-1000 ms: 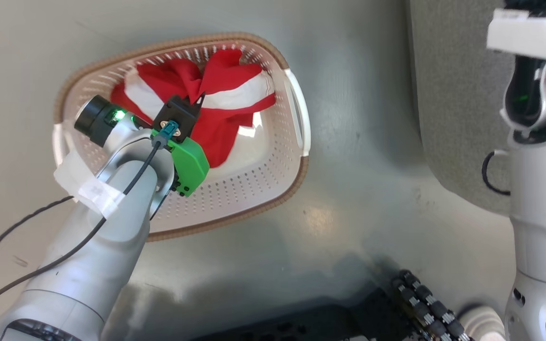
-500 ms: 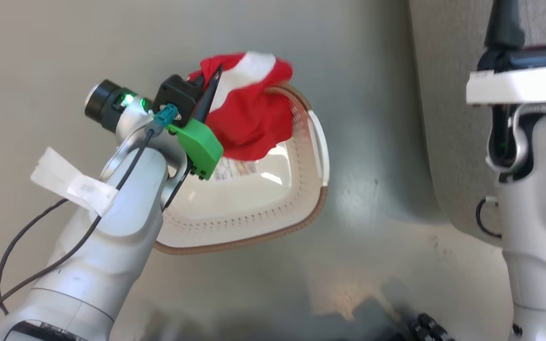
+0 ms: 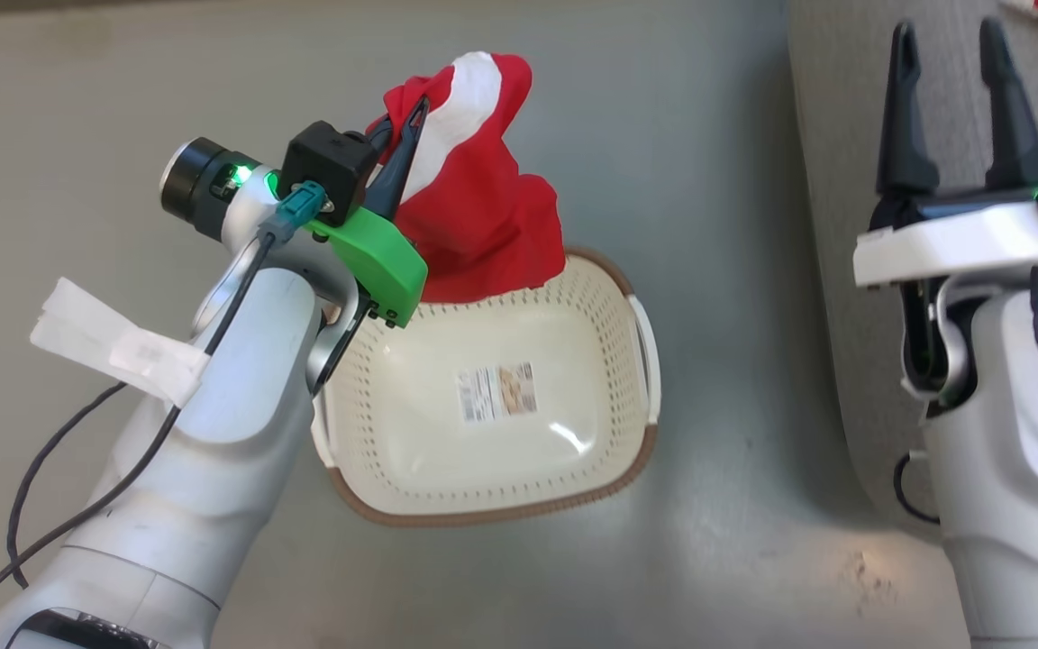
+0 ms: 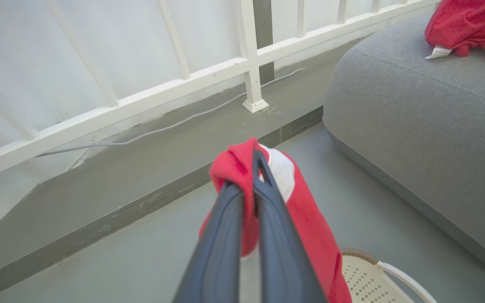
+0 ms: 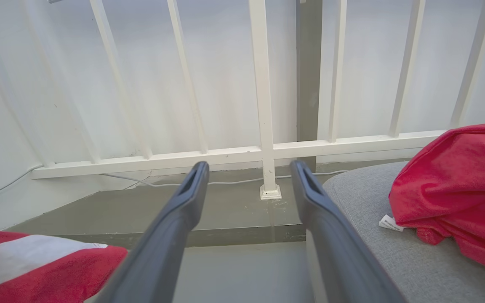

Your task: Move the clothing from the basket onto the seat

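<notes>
- The left hand (image 3: 417,108) was clamped shut on a red-and-white garment (image 3: 483,225), which hung clear of everything else.
- The basket (image 3: 501,509) sat below that hand, its far rim under the cloth's hem and its base sticker (image 3: 496,392) exposed.
- The right hand (image 3: 948,36) stood spread, gripping nothing.
- The seat (image 4: 415,126) lay to the left hand's right across open floor (image 3: 708,180).
- A second garment (image 5: 457,189) rested near the seat's edge.

The striped garment (image 3: 483,216) is red with a broad white band, above the cream-white, brown-rimmed, perforated basket (image 3: 501,514). Beside the basket, the grey seat (image 4: 415,118) bears a red second garment (image 4: 474,21).
</notes>
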Available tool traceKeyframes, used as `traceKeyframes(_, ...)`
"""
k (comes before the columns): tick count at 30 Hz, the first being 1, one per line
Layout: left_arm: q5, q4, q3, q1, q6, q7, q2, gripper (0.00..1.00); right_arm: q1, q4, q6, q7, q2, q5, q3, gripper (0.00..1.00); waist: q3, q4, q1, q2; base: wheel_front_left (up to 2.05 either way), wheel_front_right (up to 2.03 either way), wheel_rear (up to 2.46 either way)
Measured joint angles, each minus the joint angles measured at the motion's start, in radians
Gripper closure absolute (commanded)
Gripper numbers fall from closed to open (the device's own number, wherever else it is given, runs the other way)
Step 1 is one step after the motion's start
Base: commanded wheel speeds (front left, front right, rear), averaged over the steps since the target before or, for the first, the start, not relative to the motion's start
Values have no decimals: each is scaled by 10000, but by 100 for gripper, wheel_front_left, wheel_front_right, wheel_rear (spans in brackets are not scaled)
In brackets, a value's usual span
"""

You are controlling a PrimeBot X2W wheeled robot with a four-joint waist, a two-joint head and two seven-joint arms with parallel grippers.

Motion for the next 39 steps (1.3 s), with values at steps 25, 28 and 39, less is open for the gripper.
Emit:
traceKeyframes(25, -1480, -128, -1131, 14, 0, 667, -40, 100, 2223, 1651, 313, 2, 52, 8, 431, 0, -3635, 773, 0, 0, 0, 0, 0)
traceKeyframes(28, -1674, -184, -1239, 35, 0, 763, -42, 100, 2476, 1804, 324, 2, 59, 10, 543, 0, -4069, 806, -1, 0, 0, 0, 0)
traceKeyframes(39, -2328, -723, -1432, 274, 0, 1381, -73, 100, 2780, 2174, 715, 2, 79, 19, 1733, 0, -5308, 904, -1, 0, 0, 0, 0)
